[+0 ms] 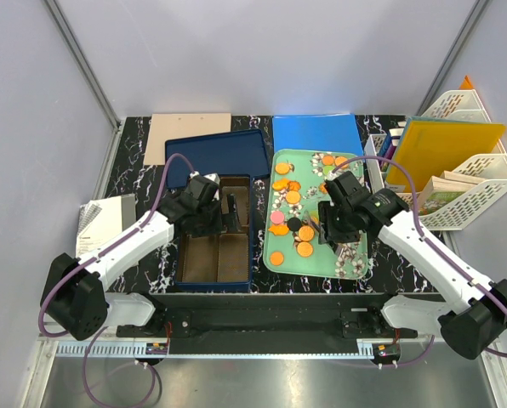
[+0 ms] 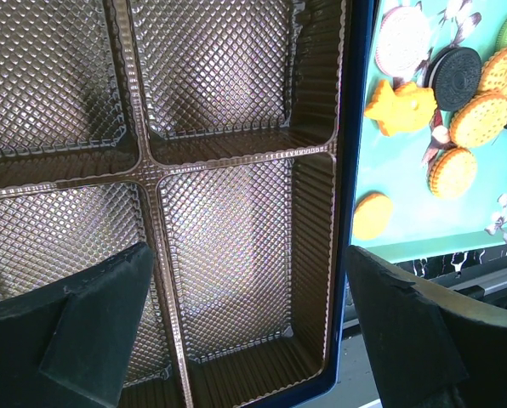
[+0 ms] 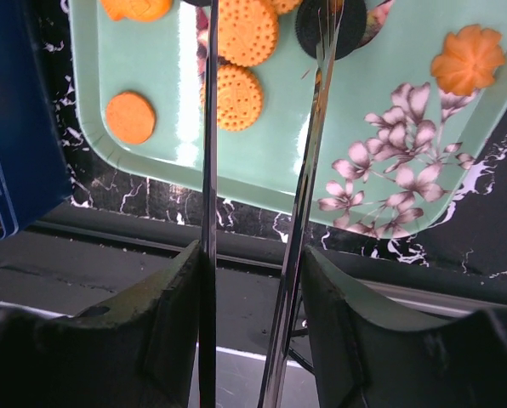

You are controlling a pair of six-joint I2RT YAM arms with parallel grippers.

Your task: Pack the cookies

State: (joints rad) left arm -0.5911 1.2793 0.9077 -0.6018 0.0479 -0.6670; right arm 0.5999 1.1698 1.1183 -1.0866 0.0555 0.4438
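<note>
Now the left claw (image 2: 247,280) hangs over the blue box (image 1: 215,286). Its two black fingers (image 2: 83,331) are spread wide apart, with nothing between them. Under it is the brown plastic liner (image 2: 211,68) of the box, bumpy like a waffle and split into little rooms. The claw is over a room next to the box wall that faces the green tray.

The right claw (image 3: 252,255) is over the mint-green tray (image 1: 321,259). It is squeezed on a pair of shiny metal tongs (image 3: 209,170), and the two thin arms of the tongs stand a little apart. They reach out over the cookies (image 1: 305,233). One arm crosses in front of a black sandwich cookie (image 3: 347,34). The tips run off the top of the wrist view, so I cannot tell if they touch anything.

All the cookies I can see lie on the green tray, just to the right of the box. Most are orange, and there is a pink cookie (image 1: 277,216) among them.

A dark blue lid (image 1: 215,153) lies flat behind the box. White file racks (image 1: 483,183) with a yellow folder (image 1: 445,149) stand to the right of the tray.
</note>
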